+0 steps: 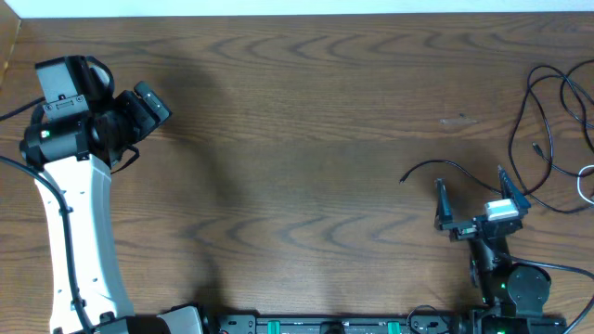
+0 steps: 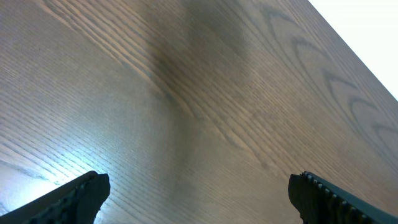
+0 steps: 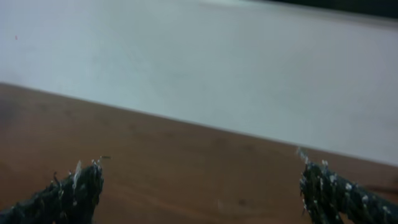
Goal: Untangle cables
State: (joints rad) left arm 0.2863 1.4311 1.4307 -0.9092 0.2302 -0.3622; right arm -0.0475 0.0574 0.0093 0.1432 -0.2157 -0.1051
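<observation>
Locate the cables (image 1: pixel 548 130) at 3 o'clock on the table (image 1: pixel 297 111) in the overhead view, gathered against the right edge. Note black cords (image 1: pixel 513 139) looping loosely there, with a white cord (image 1: pixel 585 186) at the very edge, partly cut off by the frame. Trace one loose black end (image 1: pixel 403 177) out toward 9 o'clock from the bundle, arching just above the right gripper (image 1: pixel 473 190); contact with the 3 o'clock finger cannot be told.

Find the right gripper at 4 o'clock well above the table, jaws spread wide. Confirm in the right wrist view (image 3: pixel 200 174): nothing between the fingers (image 3: pixel 74 193), only bare wood and a pale, blurred wall (image 3: pixel 249 74) beyond.

Find the left gripper (image 1: pixel 148 107) at 10 o'clock well above the table, well apart from the cables. Confirm in the left wrist view (image 2: pixel 199 180): jaws fully spread, nothing held, bare wood grain below the fingertips (image 2: pixel 81 193).
</observation>
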